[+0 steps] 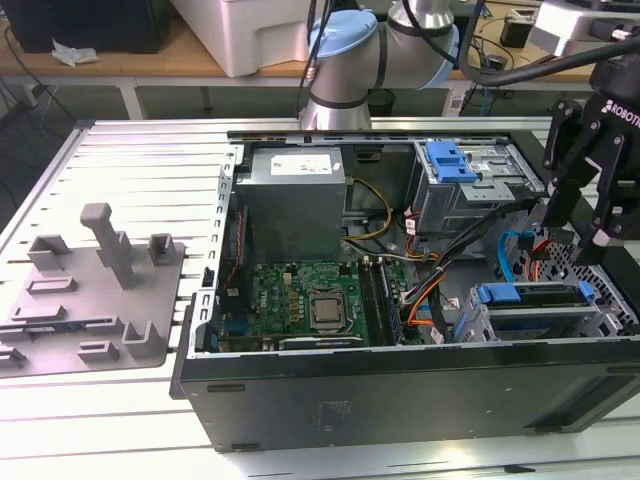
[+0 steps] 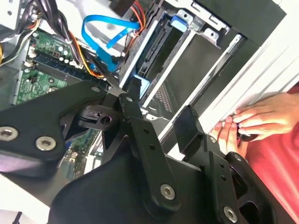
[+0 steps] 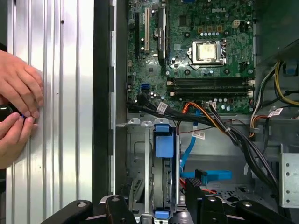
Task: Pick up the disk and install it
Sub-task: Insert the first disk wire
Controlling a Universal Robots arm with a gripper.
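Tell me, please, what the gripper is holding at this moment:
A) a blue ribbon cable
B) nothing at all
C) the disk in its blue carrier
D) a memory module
B: in the second wrist view the gripper has its fingers spread apart with nothing between them, and it hangs over the drive cage of the open computer case.

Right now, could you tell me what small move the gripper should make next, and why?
Probably lower it slowly. The gripper hangs open and empty above the disk, which stands on edge in its bay, roughly between the fingers; a blue cable lies close to one finger, so go gently.
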